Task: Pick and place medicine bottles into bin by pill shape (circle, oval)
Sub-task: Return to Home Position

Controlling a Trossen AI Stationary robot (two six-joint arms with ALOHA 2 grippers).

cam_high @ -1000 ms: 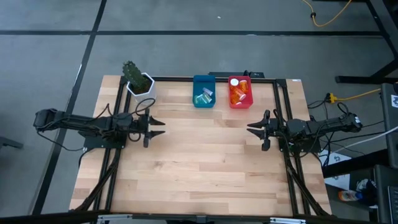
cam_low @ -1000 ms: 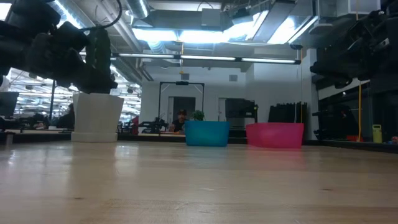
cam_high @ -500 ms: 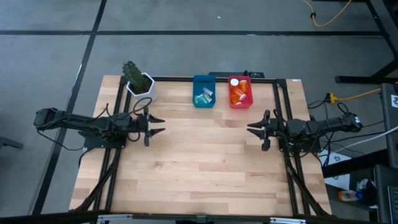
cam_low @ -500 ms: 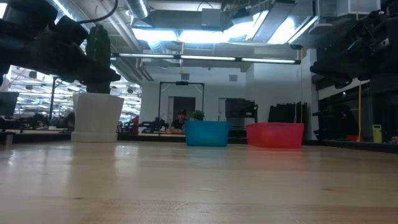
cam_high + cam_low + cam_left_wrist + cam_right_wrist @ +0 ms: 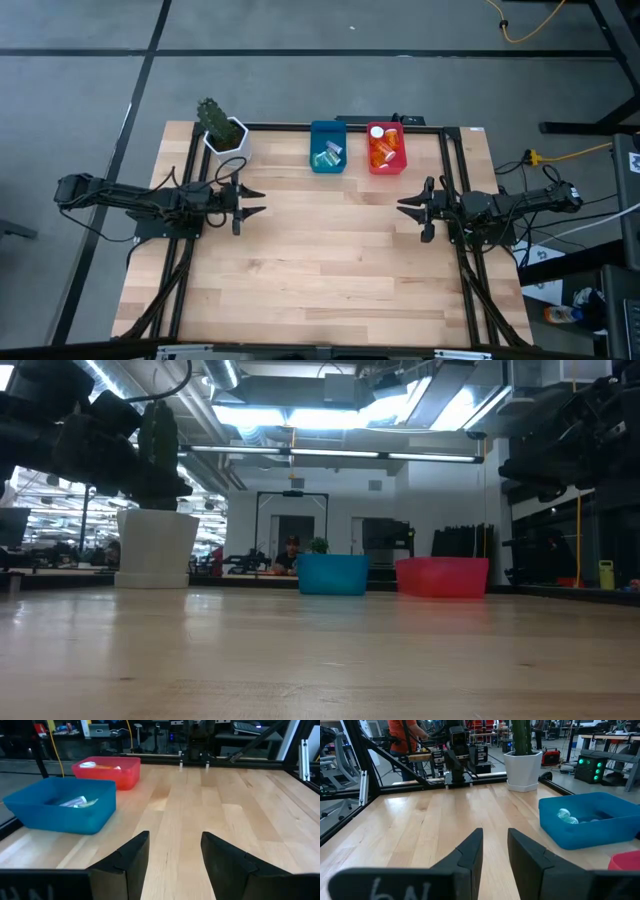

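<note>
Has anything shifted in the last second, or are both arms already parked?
The left claw edged back slightly toward its own side of the table, open and empty. Nothing was gripped or released. The right claw stayed put, open, and the blue bin and red bin sit where they were.

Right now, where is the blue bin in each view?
High view: the blue bin at the table's far edge.
Low view: mid-picture, far back.
Left wrist view: nearer than the red bin.
Right wrist view: nearer than the white pot.
Shared landmark: the red bin beside it.
</note>
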